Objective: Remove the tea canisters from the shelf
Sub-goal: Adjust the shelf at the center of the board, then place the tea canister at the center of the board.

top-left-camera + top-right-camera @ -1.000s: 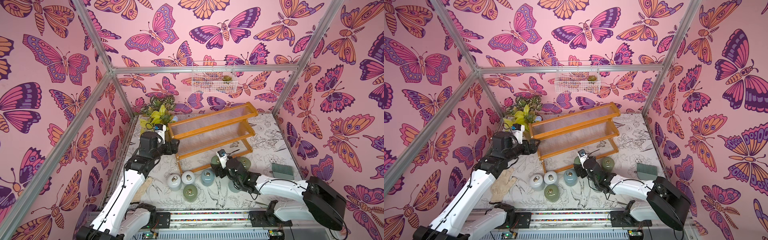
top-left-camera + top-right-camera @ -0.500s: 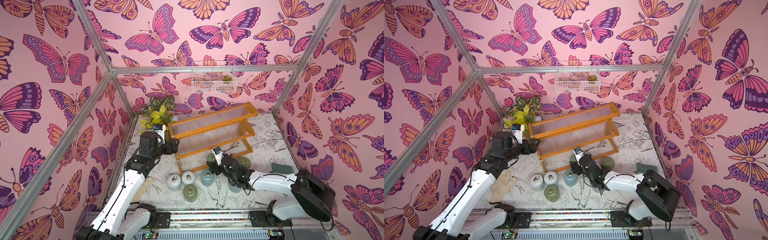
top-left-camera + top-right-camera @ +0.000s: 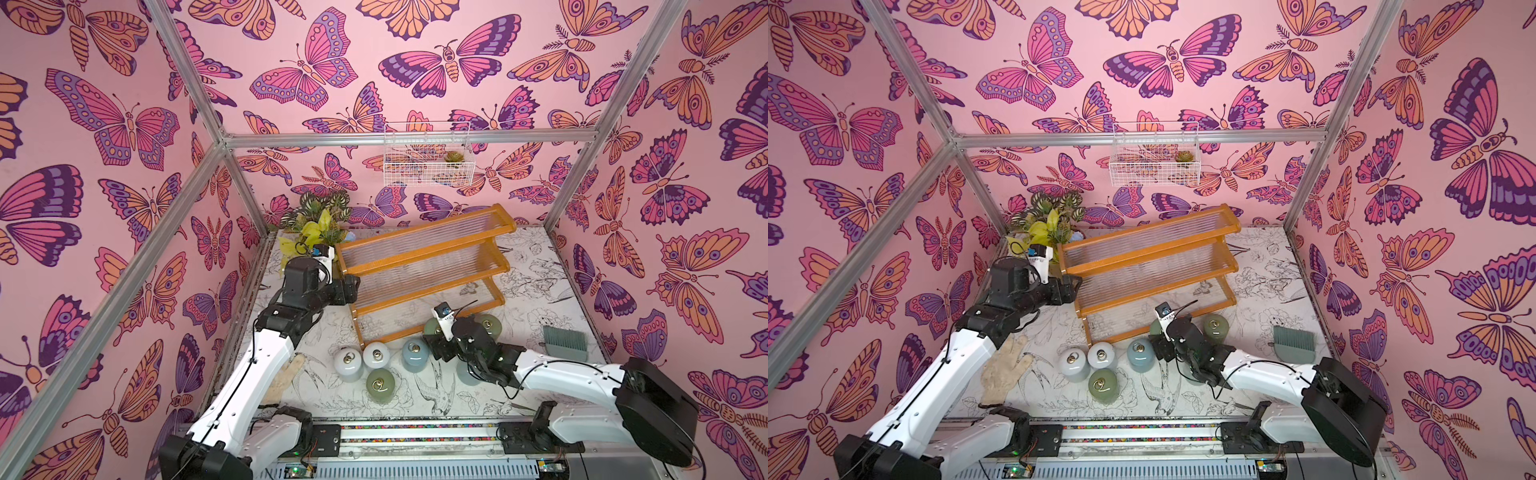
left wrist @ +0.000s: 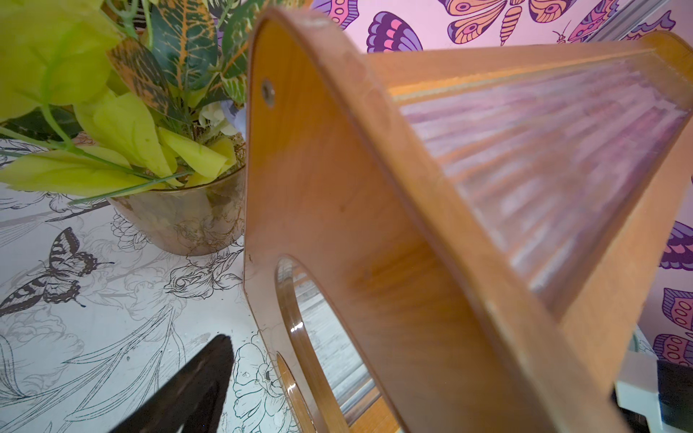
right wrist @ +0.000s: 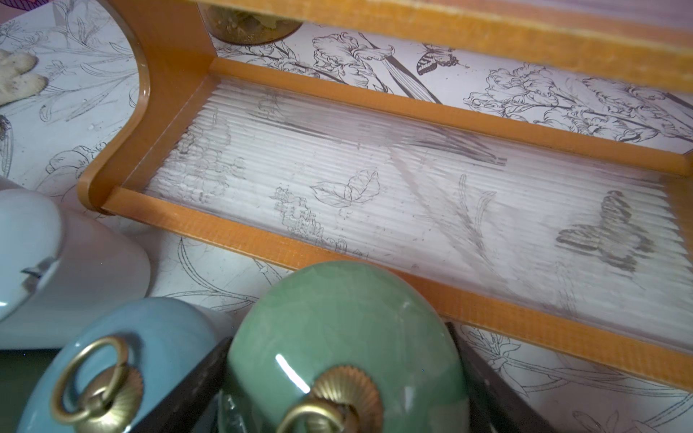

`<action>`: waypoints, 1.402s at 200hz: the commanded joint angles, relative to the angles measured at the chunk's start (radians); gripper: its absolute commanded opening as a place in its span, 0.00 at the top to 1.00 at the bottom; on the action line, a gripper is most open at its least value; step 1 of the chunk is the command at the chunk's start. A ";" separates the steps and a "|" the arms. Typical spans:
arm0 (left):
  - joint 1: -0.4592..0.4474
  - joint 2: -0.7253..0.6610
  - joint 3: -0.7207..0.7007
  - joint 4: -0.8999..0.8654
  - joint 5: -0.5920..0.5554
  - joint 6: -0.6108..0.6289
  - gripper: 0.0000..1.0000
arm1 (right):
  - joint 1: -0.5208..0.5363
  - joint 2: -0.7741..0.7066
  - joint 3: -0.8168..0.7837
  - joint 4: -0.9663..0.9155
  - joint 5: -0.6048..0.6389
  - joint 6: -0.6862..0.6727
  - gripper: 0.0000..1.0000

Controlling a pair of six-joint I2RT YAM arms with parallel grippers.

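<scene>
**A:** Where's the right gripper?
**B:** Its black fingers press both sides of a sage green canister. It's clamped on it.
**A:** And the canister against the shelf?
**B:** Off it, just in front of the lowest tier's front rail, with a pale blue canister close beside. Whether it touches the table, I can't tell.
**A:** And the left gripper?
**B:** At the shelf's end panel. Its jaws are apart.

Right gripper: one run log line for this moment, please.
right gripper; shut on green canister; in front of shelf; tiers empty
</scene>
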 commanded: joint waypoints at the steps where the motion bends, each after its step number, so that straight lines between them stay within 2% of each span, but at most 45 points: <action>1: 0.005 0.000 0.025 0.037 -0.023 0.007 0.13 | 0.000 0.030 -0.010 -0.037 -0.034 0.003 0.60; 54: 0.005 0.012 0.023 0.041 -0.036 0.016 0.14 | -0.002 0.177 0.004 0.141 -0.007 0.007 0.59; 97: 0.007 0.054 0.034 0.056 -0.040 0.030 0.13 | -0.002 0.273 0.053 0.179 -0.016 -0.008 0.59; 125: 0.007 0.072 0.038 0.058 -0.039 0.033 0.13 | -0.002 0.236 0.041 0.153 -0.023 -0.005 0.59; 189: 0.005 0.057 0.036 0.061 -0.037 0.036 0.13 | -0.002 0.024 0.015 -0.011 -0.016 -0.032 0.58; 231: 0.005 0.041 0.027 0.062 -0.021 0.039 0.10 | -0.002 0.101 0.054 -0.004 -0.018 -0.042 0.46; 234: 0.005 0.039 0.026 0.061 -0.017 0.041 0.08 | -0.002 0.105 0.055 0.001 -0.019 -0.039 0.45; 239: 0.005 0.037 0.026 0.061 -0.010 0.042 0.00 | -0.002 0.114 0.058 0.012 -0.018 -0.035 0.43; 249: 0.005 0.032 0.028 0.062 0.002 0.044 0.01 | -0.002 0.126 0.057 0.038 -0.020 -0.033 0.41; 280: 0.005 0.005 0.035 0.062 0.018 0.051 0.01 | -0.002 0.149 0.089 0.046 0.006 -0.053 0.20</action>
